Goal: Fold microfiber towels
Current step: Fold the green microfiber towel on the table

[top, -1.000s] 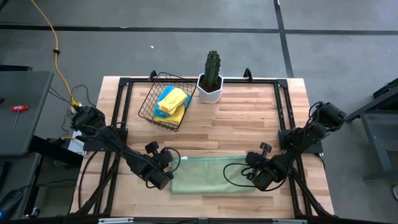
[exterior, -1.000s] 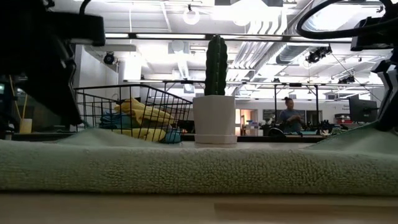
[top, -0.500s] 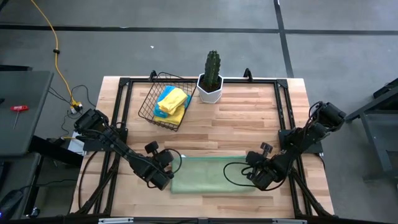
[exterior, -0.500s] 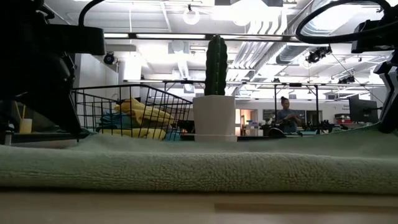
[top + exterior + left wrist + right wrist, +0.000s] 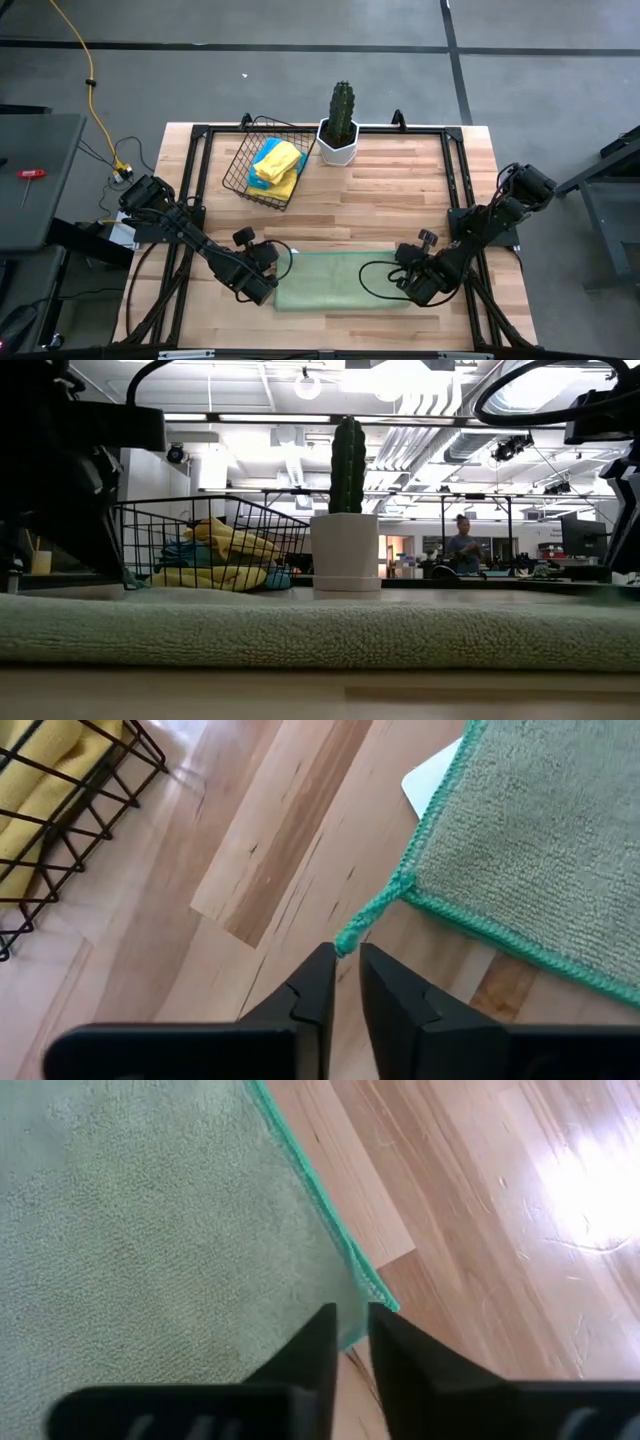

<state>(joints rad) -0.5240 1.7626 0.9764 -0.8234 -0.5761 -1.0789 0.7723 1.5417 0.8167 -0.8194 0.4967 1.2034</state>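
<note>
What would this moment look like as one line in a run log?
step: green towel folded flat near front edge | left gripper: slightly parted at towel corner | right gripper: same, opposite corner | basket: towels waiting

From above, you can't see the pale green towel's (image 5: 340,281) right end — the right gripper (image 5: 415,285) covers it. In the low view the towel (image 5: 320,635) runs off both side edges and blocks the table behind it. The wire basket (image 5: 60,810) is cut off in the left wrist view — only a corner shows. How many cloths lie in the basket (image 5: 262,162) you cannot tell.
</note>
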